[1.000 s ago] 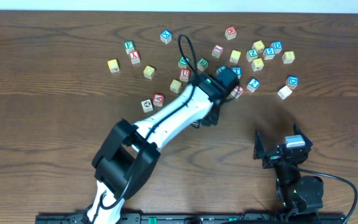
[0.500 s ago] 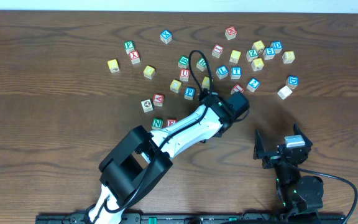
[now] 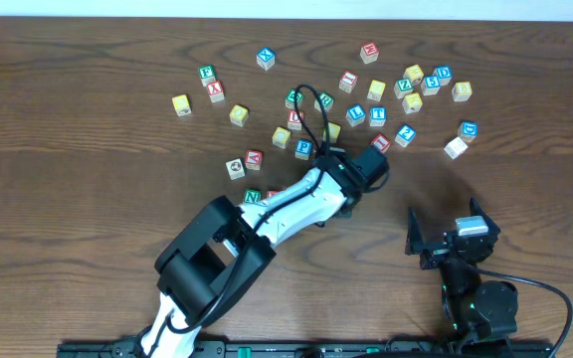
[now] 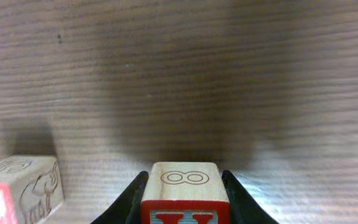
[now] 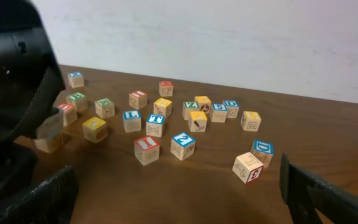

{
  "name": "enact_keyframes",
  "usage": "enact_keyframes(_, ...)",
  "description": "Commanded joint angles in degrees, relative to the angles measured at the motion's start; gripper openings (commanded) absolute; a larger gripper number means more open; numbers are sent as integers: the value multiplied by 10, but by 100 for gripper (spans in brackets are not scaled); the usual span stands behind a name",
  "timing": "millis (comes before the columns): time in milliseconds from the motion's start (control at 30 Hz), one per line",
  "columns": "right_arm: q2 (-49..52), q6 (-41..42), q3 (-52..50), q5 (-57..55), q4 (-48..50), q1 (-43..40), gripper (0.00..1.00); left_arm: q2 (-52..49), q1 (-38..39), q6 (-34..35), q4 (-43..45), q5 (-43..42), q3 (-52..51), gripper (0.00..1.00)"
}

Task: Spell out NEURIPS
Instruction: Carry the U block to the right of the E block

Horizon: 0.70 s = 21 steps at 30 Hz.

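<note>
Risk check: left gripper (image 4: 184,177) was seen clamped on a held cube (image 4: 185,186), pinched from both sides. An 8 was engraved on its top face. The red letter on its near face was cut off by the frame edge and could not be read. Whether it rested on the table (image 4: 179,74) or hung just above could not be told. Right gripper (image 3: 446,232) was parked near the front edge, jaws spread wide, nothing in them.

Green N cube (image 3: 252,198) was found front of centre, with a red cube (image 3: 274,194) just beside it, half hidden under the left arm (image 3: 296,199). The word was judged barely started, and the other letters were left among the scattered cubes (image 3: 377,91) at the far side.

Failure modes flagged:
- wrong letter could be carried into the row, since the held face was unreadable
- N and its red neighbour could be swept or nudged by the arm link lying right over them
- elephant cube (image 4: 27,180) at the left of the wrist view was near the fingers and could be bumped on release
- held cube could be twisted or tipped if the jaws were opened above the wood, leaving the letter skewed
</note>
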<state>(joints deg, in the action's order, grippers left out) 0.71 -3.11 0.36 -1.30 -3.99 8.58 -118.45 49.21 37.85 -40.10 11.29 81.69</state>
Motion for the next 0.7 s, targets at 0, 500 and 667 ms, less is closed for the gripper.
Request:
enact_keyframes(0, -2, 7, 0, -5, -2, -4, 99, 9, -26, -14, 22, -46, -44, 8)
enact_keyframes(500, -2, 7, 0, -5, -2, -4, 99, 82, -43, -22, 59, -69, -102, 8)
enact_keyframes(667, -2, 7, 0, -5, -2, -4, 99, 82, -43, -22, 59, -73, -102, 7)
